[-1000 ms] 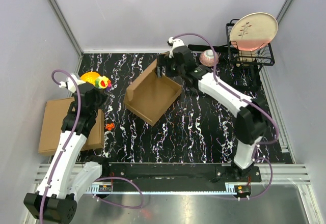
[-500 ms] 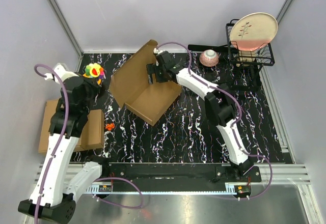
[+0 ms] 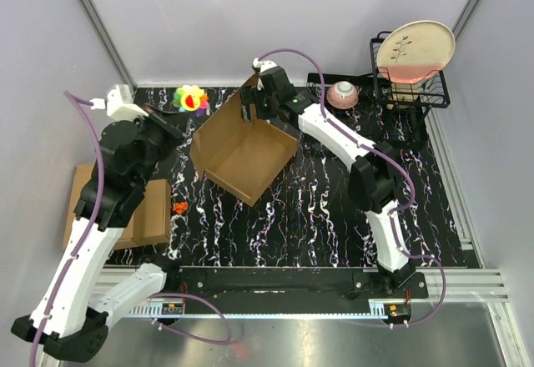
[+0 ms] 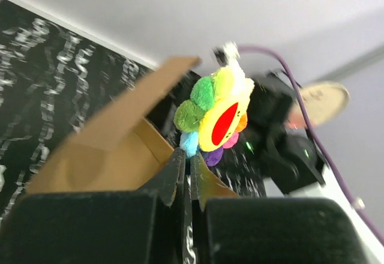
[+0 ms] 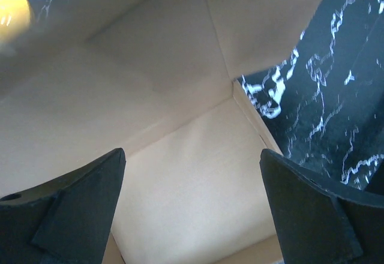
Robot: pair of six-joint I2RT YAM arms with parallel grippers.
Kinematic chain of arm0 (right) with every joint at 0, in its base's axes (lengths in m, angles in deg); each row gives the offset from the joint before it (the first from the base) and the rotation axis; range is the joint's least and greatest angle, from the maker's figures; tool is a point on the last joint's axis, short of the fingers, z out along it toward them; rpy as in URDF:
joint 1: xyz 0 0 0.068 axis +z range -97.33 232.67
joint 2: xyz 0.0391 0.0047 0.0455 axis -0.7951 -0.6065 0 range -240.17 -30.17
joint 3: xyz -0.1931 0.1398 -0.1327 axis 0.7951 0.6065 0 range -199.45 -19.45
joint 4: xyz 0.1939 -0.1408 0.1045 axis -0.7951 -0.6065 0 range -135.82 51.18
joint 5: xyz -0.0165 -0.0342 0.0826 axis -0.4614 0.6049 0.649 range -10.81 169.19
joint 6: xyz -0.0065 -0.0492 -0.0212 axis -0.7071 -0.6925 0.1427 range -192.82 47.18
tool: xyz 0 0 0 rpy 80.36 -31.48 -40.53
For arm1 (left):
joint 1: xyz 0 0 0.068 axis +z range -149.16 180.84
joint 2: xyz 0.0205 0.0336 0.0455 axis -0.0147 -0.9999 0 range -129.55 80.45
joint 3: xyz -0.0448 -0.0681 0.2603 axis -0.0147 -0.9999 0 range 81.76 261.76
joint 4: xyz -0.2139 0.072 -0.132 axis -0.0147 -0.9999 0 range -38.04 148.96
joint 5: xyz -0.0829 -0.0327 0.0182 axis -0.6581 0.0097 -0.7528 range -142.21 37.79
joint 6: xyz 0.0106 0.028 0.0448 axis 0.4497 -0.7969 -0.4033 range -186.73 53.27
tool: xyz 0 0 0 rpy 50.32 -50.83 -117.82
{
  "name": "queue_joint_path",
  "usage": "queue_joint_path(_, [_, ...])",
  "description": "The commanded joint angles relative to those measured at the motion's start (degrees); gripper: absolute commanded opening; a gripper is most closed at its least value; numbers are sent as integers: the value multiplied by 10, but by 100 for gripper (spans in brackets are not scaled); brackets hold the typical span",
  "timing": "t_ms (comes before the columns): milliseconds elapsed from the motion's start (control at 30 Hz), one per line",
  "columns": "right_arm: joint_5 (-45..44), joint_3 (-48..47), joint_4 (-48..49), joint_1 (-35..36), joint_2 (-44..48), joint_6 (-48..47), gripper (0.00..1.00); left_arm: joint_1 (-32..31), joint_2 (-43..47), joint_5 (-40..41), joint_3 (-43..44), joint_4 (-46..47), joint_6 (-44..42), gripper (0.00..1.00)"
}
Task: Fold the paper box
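Left gripper [image 4: 187, 159] pinched on one plush flower [image 4: 219, 117]; right gripper [image 5: 192, 156] spread wide at one paper box [image 3: 246, 154].

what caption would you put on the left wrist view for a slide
Left fingers pinch a rainbow flower plush beside the half-folded paper box, one flap raised

Brown cardboard paper box [image 3: 244, 153], part-folded w/ walls up, mid-table
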State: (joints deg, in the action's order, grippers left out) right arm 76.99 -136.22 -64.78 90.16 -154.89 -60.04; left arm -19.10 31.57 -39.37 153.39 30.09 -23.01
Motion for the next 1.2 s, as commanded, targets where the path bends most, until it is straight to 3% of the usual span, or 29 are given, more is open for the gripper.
queue_joint_path(0, [21,-120,-26,18,-51,-13,100,-89,6,-24,-9,47,-14,0])
queue_joint_path(133, [35,-163,-50,20,-97,-10,100,-125,4,-19,-50,48,-10,0])
queue_joint_path(367, [12,-110,-64,16,-116,-3,100,-141,-26,-17,-127,77,-11,0])
queue_joint_path(567, [4,-10,-26,-7,-63,26,100,-142,-74,35,-176,102,-19,0])
queue_joint_path(833, [-25,61,-6,-26,5,32,100,-142,-168,45,-213,158,-5,0])
queue_joint_path(1067, [-43,128,10,-38,66,30,100,-139,-303,41,-187,181,-9,0])
queue_joint_path(1100, [-45,132,12,-38,79,29,100,-138,-314,39,-181,177,-9,2])
queue_joint_path(1133, [-47,136,13,-38,86,28,100,-138,-324,37,-173,174,-10,17])
queue_joint_path(1167, [-52,144,13,-38,92,26,100,-137,-324,39,-172,174,-10,24])
